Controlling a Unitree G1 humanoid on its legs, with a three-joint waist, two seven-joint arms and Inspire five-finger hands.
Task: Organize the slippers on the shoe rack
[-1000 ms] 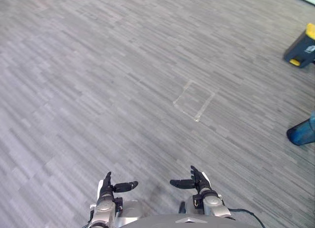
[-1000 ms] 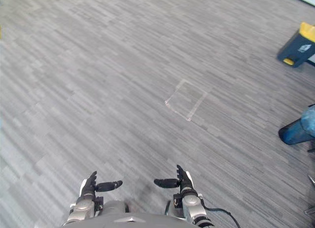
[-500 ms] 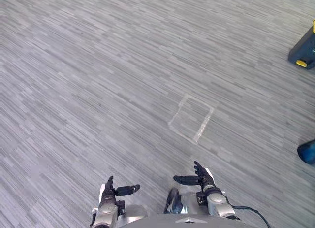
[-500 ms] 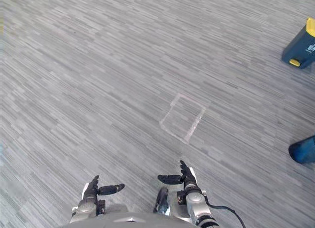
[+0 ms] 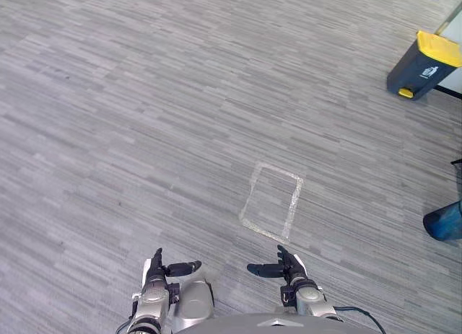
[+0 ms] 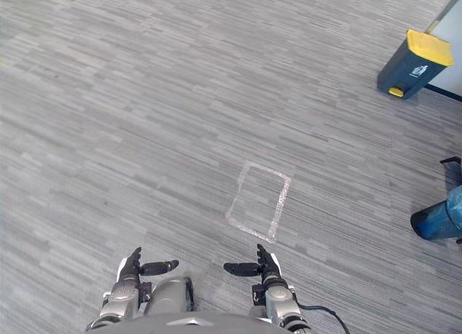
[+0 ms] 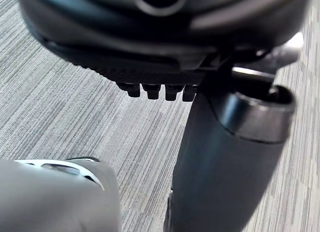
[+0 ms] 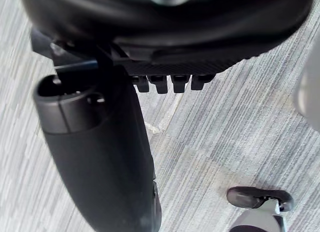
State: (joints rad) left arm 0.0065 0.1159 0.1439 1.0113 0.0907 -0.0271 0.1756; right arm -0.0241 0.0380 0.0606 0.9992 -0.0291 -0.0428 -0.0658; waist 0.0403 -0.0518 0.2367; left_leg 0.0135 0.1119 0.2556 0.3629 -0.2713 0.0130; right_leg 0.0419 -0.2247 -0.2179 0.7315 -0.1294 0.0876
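Grey streaked carpet [image 5: 144,96], a pale tape square [image 5: 272,203] on it.
Short of the square our left hand [image 5: 155,270] and right hand [image 5: 289,266] hang empty, fingers straight; a boxy yellow-lidded bin [image 5: 422,63] stands well beyond.

A blue object [image 5: 444,221] runs past the edge.

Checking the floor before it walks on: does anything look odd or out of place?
Only a pale tape rectangle, stuck askew to the carpet grain, its outline worn. Nothing looks spilled or damaged; the yellow-lidded bin stands far right.
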